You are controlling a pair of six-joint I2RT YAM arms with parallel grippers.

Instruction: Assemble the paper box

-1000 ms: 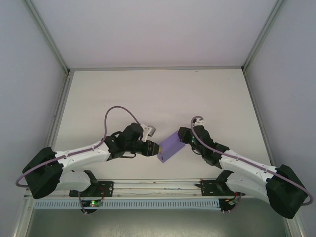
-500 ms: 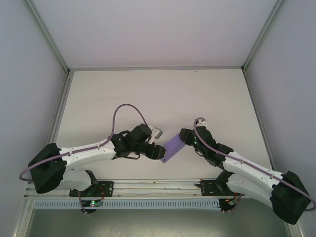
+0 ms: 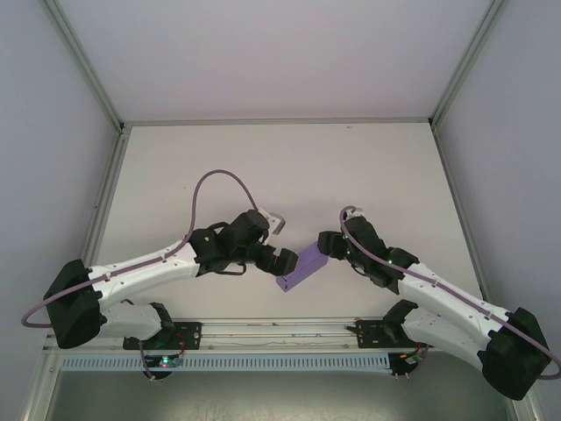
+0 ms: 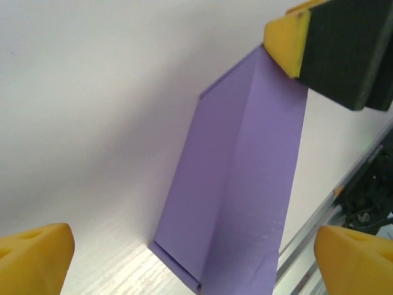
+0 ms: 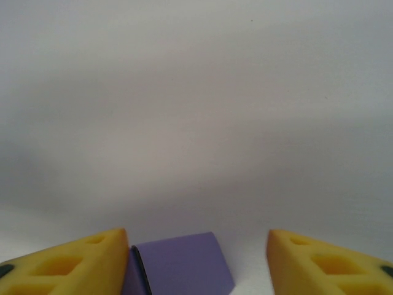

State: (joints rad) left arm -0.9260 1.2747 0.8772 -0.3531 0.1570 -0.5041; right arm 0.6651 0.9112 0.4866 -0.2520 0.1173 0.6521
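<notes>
The paper box (image 3: 301, 267) is folded into a small lavender-purple rectangular box and lies slantwise between the two grippers. My left gripper (image 3: 282, 260) stands open at its near-left end. In the left wrist view the box (image 4: 239, 184) runs up between the wide-apart yellow fingertips (image 4: 34, 255), touching neither. My right gripper (image 3: 326, 247) is open at the box's far-right end. In the right wrist view the box (image 5: 181, 264) rests against the left fingertip (image 5: 73, 264), with a gap to the other. The right gripper's fingertip (image 4: 288, 37) shows at the box's far corner.
The white table (image 3: 280, 175) is fenced by metal frame posts and grey walls on the left, right and back. An aluminium rail (image 3: 280, 331) with the arm bases runs along the near edge, close in front of the box; the same rail (image 4: 362, 184) appears in the left wrist view.
Both grippers have opened and let go of the box. The left arm has risen a little from the box, which has settled slightly lower.
</notes>
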